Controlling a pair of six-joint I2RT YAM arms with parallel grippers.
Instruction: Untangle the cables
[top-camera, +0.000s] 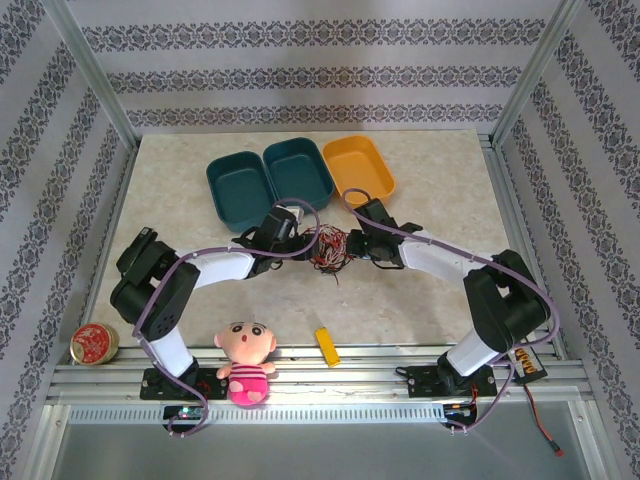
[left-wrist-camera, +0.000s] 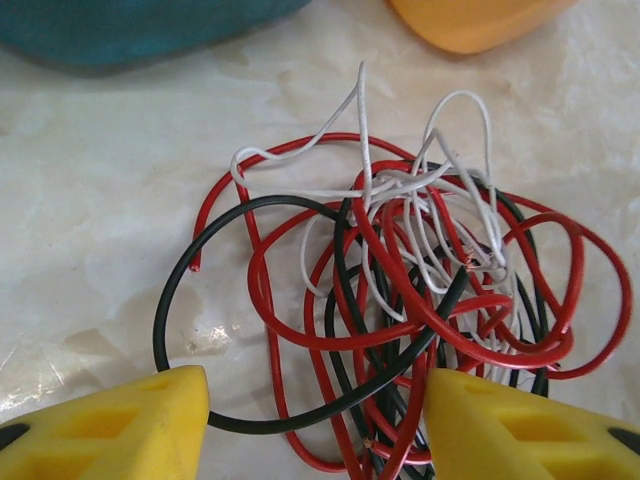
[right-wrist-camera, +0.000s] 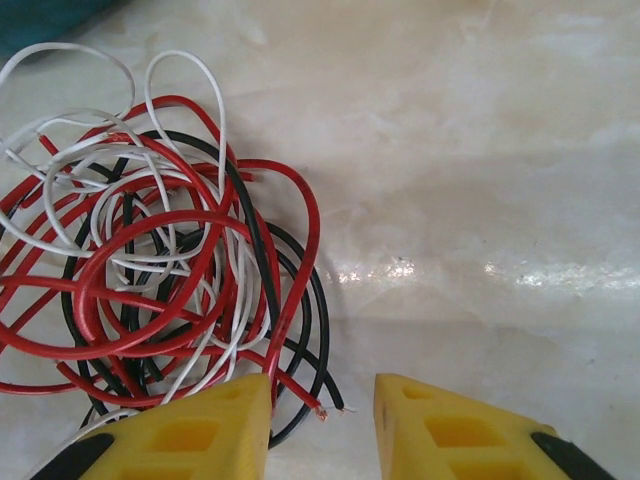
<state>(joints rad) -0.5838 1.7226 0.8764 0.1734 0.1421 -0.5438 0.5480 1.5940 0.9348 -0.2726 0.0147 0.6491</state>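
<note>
The cables (left-wrist-camera: 420, 290) lie knotted on the tabletop (left-wrist-camera: 90, 200), black and red loops running between the half-apart left jaws. The right jaws, narrower, hold nothing, the tangle just to their left. Closing left could pinch several strands and tighten the knot.

Cables (top-camera: 331, 250): you have one tangle at mid-table, in three colours (red, black, white); single wires can't be counted.
Teal bins (top-camera: 240, 188) (top-camera: 299, 172): you have two, side by side toward the far edge.
Orange bin (top-camera: 360, 168): one, just right of them.
Doll (top-camera: 246, 362): one, at the near edge.
Yellow block (top-camera: 327, 346): one, near edge.
Round tin (top-camera: 94, 343): one, near-left corner.
Grippers: two, the left gripper (left-wrist-camera: 315, 400) and the right gripper (right-wrist-camera: 322, 400).
</note>
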